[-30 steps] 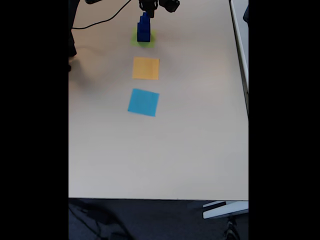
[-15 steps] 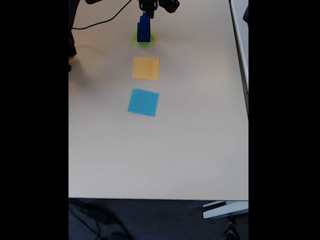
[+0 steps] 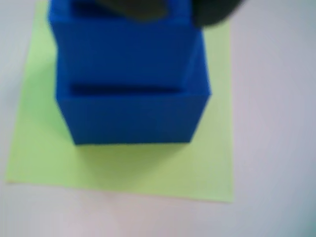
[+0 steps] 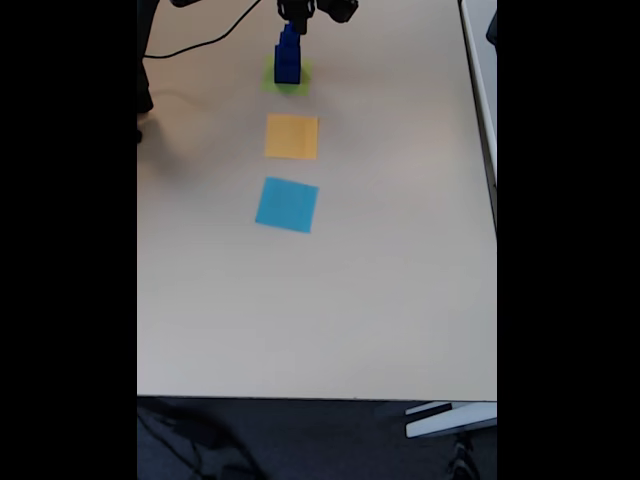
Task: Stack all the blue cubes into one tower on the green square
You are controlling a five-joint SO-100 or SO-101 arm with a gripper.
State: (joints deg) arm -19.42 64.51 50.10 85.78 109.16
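Standing on the green square (image 4: pixel 287 77) at the far end of the desk (image 4: pixel 380 280), the tower (image 4: pixel 287 58) of blue cubes narrowed upward, and the fingers (image 4: pixel 297 24) hung right over its top. Whether they were released or clenched could not be told from either view. In the wrist view the largest cube (image 3: pixel 133 116) sat squarely on the green paper (image 3: pixel 123 170) with a smaller cube (image 3: pixel 121 52) on it, dark blurred shapes at the top edge. Nearer the camera in the fixed view lay an orange square (image 4: pixel 292 136), then a light-blue square (image 4: pixel 287 204), both bare.
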